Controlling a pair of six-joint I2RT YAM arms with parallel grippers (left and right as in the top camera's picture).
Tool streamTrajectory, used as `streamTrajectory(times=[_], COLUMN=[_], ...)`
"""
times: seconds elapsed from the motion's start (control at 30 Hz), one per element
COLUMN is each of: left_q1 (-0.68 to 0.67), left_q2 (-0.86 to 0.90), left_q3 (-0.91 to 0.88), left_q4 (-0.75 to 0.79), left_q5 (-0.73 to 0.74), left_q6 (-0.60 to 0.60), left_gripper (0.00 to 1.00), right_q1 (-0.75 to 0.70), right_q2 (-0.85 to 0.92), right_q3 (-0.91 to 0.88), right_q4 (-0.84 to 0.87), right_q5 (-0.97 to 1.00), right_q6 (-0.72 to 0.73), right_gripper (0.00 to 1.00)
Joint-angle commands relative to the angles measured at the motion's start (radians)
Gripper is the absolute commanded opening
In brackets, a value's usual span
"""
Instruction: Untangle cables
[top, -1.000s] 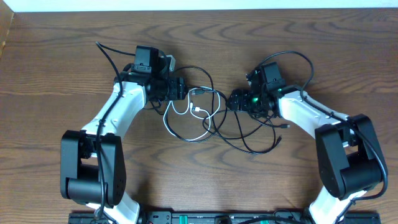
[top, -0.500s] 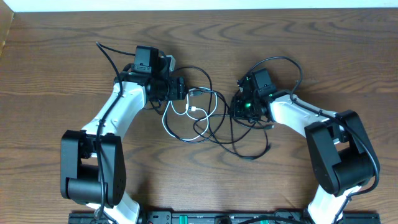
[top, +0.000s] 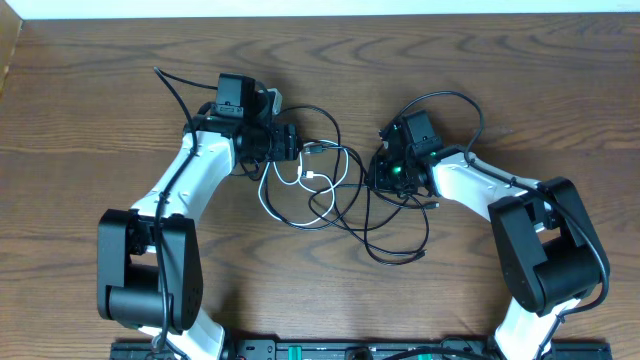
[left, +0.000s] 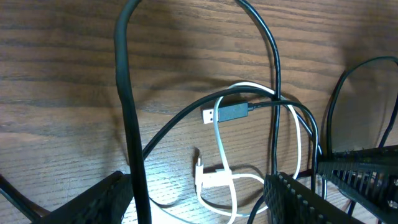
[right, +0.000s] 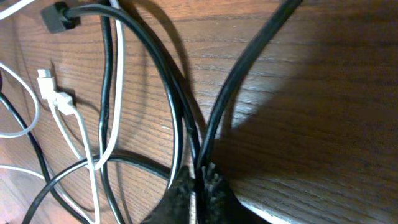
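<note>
1. Brown wood-grain bench (top: 90, 90) carries the whole tangle, which lies between my two arms, towards the far side.
2. From overhead, the black cords (right: 252, 56) loop from the left jaws across to the right jaws. One wide loop trails towards the near edge, below the right arm.
3. I see the white cord (left: 219, 140) coiled just beside the left jaws. It crosses over and under the black cords, and its small white plug lies flat on the wood.
4. My left jaws stand wide apart, low over the bench and gripping nothing. The two fingers (left: 93, 196) sit at either side of the wrist view, and a black cord runs down through the gap. I cannot tell whether it touches either finger.
5. My right jaws are pinched together on the black cords. In the wrist view, at least two cords converge into the closed tips.
6. Beyond the left fingers, a grey plug (left: 231, 112) with a silver tip lies across the top of the white loop.
</note>
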Motion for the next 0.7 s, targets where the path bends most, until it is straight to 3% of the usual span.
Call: streamTrajectory(times=[0.0,0.1,0.37,0.6,0.67], left_q1=[-0.002,-0.002,-0.002,-0.002,-0.002], left_q2=[-0.021,-0.021,-0.021,-0.021,-0.021], left_q3=[-0.004,-0.004,-0.004,-0.004,-0.004], left_q4=[-0.001,-0.001,-0.001,-0.001,-0.001], left_q5=[-0.01,-0.01,-0.01,-0.01,-0.01], left_q6=[0.002,0.002,0.002,0.002,0.002], left_gripper=[0.72,0.72,0.72,0.73,0.73], right_q1=[0.013,0.013,0.013,0.013,0.019], right_q2=[0.08,0.08,0.08,0.08,0.08], right_q3=[-0.059,-0.059,-0.059,-0.059,-0.059], right_q4=[-0.034,-0.035,-0.034,-0.034,-0.036], right_q5=[0.112,0.112,0.116,0.116,0.116], right_q6=[-0.01,-0.006,-0.007,-0.006,0.014], right_gripper=[0.23,0.48,0.68,0.71,0.57])
